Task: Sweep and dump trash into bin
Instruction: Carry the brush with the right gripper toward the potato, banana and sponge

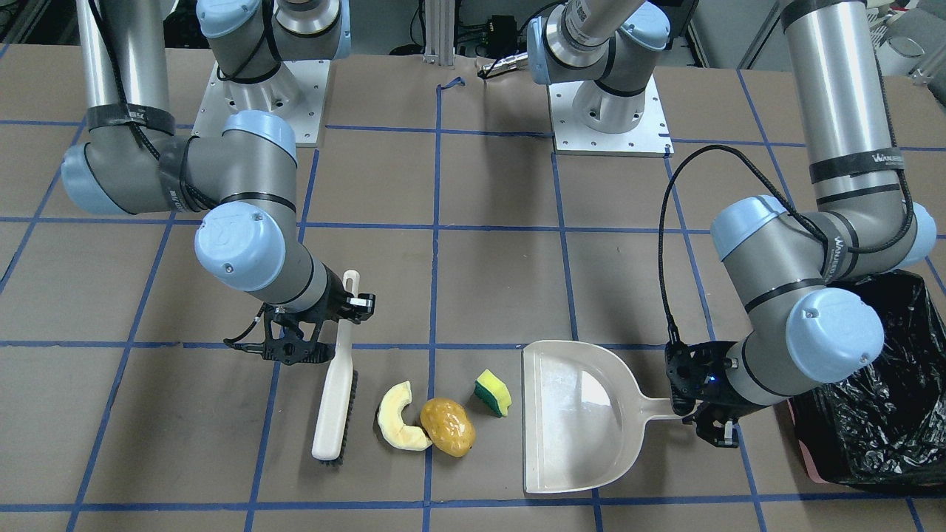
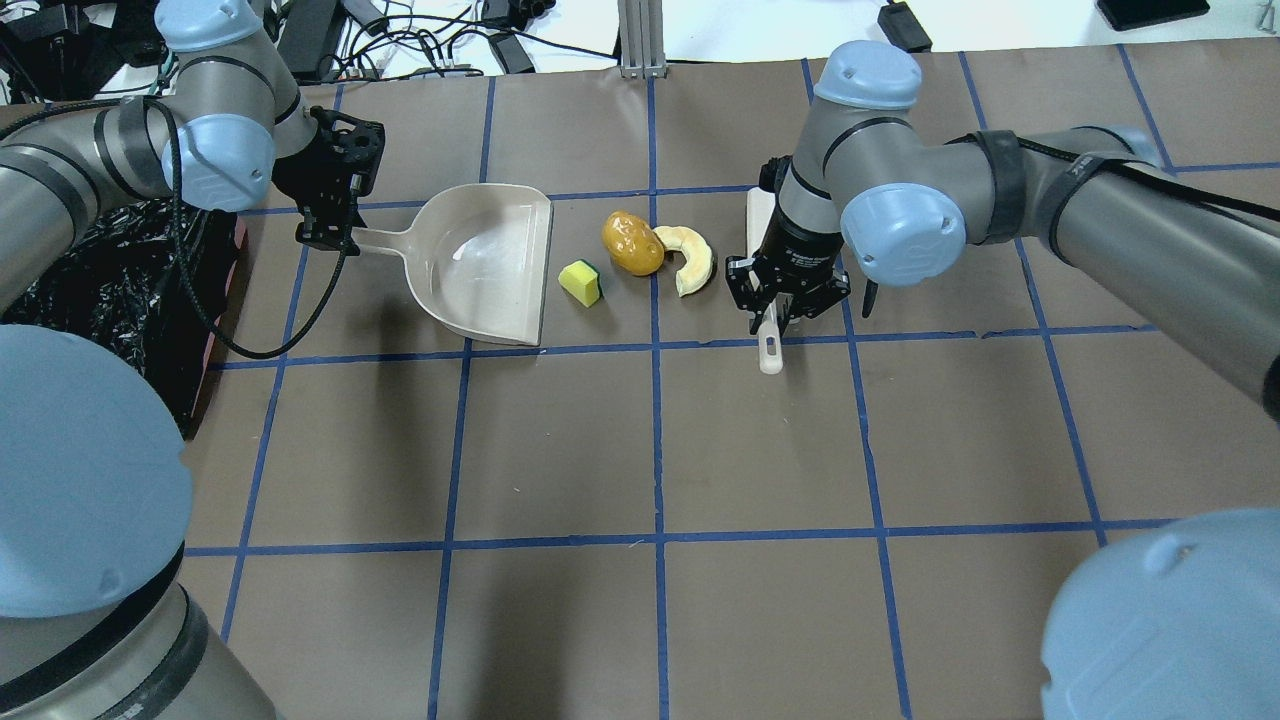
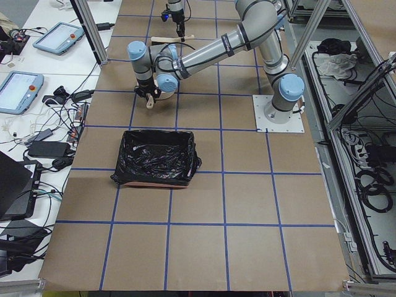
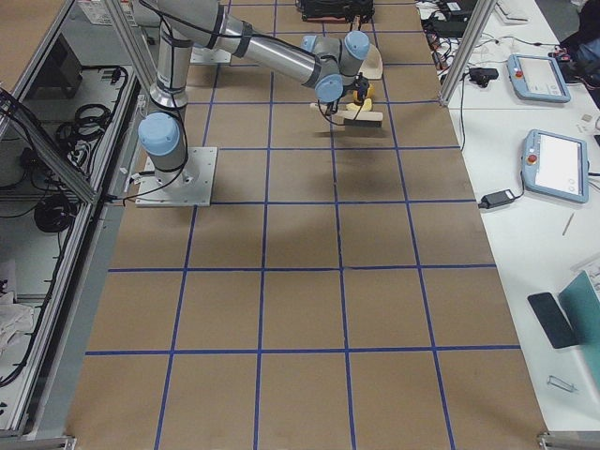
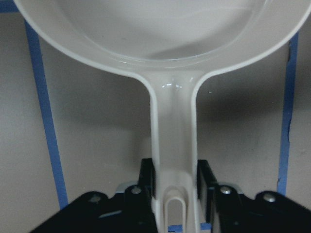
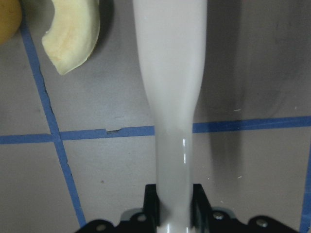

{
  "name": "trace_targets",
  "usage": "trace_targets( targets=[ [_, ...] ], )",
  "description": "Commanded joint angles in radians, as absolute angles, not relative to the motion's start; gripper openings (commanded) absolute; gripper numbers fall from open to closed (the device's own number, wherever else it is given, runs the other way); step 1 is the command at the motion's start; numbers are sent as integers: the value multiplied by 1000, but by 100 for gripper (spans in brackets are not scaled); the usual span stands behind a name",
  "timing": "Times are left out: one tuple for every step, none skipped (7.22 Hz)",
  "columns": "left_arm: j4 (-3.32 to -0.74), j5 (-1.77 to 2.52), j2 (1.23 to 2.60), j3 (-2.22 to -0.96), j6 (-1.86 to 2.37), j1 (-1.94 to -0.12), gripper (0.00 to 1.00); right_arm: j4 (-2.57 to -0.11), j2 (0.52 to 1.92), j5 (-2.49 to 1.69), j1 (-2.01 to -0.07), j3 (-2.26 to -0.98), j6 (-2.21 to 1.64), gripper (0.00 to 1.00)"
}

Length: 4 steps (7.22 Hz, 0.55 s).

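Your left hand (image 2: 325, 236) clamps the dustpan (image 2: 480, 265) handle, your right hand (image 2: 778, 316) the brush (image 1: 334, 399) handle. The trash (image 2: 632, 243) lies between them.

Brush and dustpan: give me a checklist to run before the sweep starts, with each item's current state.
1. Right gripper shut on the brush handle: ok.
2. Left gripper shut on the dustpan handle: ok.
3. Dustpan mouth faces the trash, pan empty: ok.
4. Crescent slice, potato-like lump and sponge wedge all lie between brush and dustpan: ok.
5. Brush bristles face the trash: ok. Whether they touch the table: cannot tell.
6. Bin open and beside the left arm for the dump: ok.
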<state>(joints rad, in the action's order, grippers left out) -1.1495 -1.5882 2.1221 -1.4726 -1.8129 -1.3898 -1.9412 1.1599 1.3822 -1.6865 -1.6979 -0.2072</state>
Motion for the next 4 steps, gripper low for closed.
trace_targets(
  targets=[
    [-1149,-1589,2120,-1473,-1818,-1390,40,-1959,1152,1362,-1716,-1698,-270,0],
    [-1149,-1589,2123,-1473,-1813,-1391,40,-1965,1143,1361,-1744,-1698,-296,0],
    [-1149,-1589,2125,-1473,-1812,-1391,41,-1991,1129,1361,-1767,-1698,-337,0],
    [-1149,-1589,2125,-1474,-1810,-1391,41,-2005,1124,1361,-1779,-1695,-363,0]
  ],
)
